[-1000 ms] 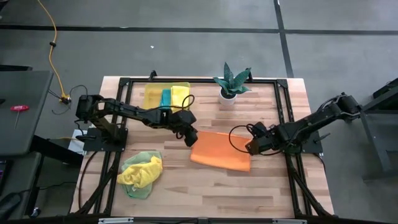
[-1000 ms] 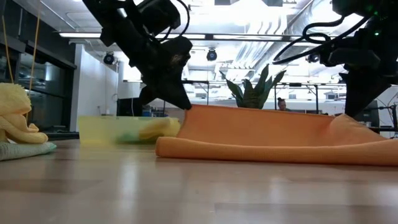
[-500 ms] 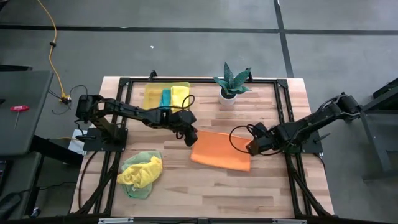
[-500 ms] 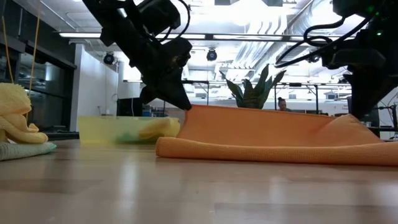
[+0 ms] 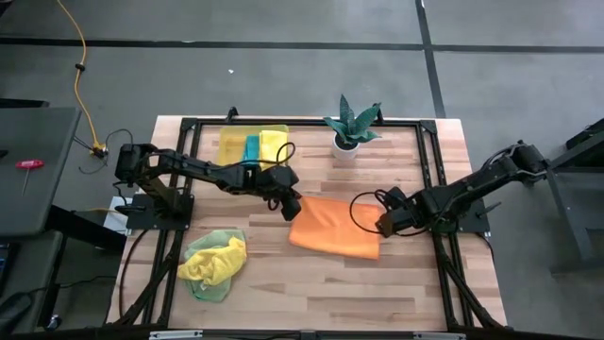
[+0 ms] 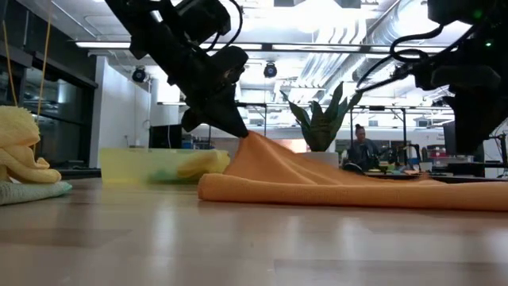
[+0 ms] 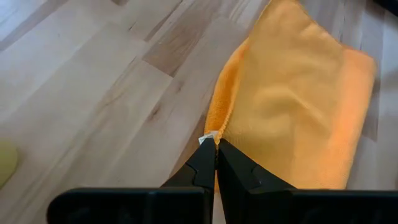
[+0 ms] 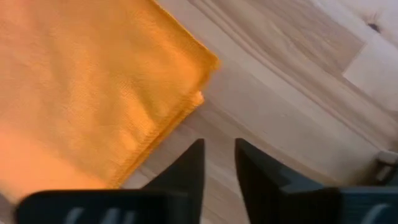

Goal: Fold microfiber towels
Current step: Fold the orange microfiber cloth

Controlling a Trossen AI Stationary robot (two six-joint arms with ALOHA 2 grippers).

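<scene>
An orange microfiber towel [image 5: 335,229], folded double, lies on the wooden table [image 5: 283,302] at mid-right. Its far left corner is raised, and my left gripper [image 5: 293,212] is shut on it. My right gripper [image 8: 217,163] hovers just off the towel's right end, open by a narrow gap with nothing between its fingers. The towel's right corner [image 8: 205,62] lies flat on the wood. A loose heap of yellow and light green towels [image 5: 212,260] rests near the table's front left. My left gripper pinches the orange towel's far left corner [image 7: 210,137], where a small white tag shows, between its two fingers. The fingers slant down from the table's left. That corner [image 6: 248,139] is lifted into a peak, and the cloth slopes down from it to the flat remainder.
A translucent yellow bin [image 5: 226,146] holding a teal and a yellow towel stands at the far left. A potted plant [image 5: 351,127] stands at the far middle. A black frame [image 5: 429,161] runs around the table's edge. People sit in the room beyond [image 6: 363,147].
My right gripper has let go of the orange towel's right end. That end, held up a second ago, has dropped flat onto the table. The left corner stays raised in my left gripper, so the top edge now slopes down toward the right.
</scene>
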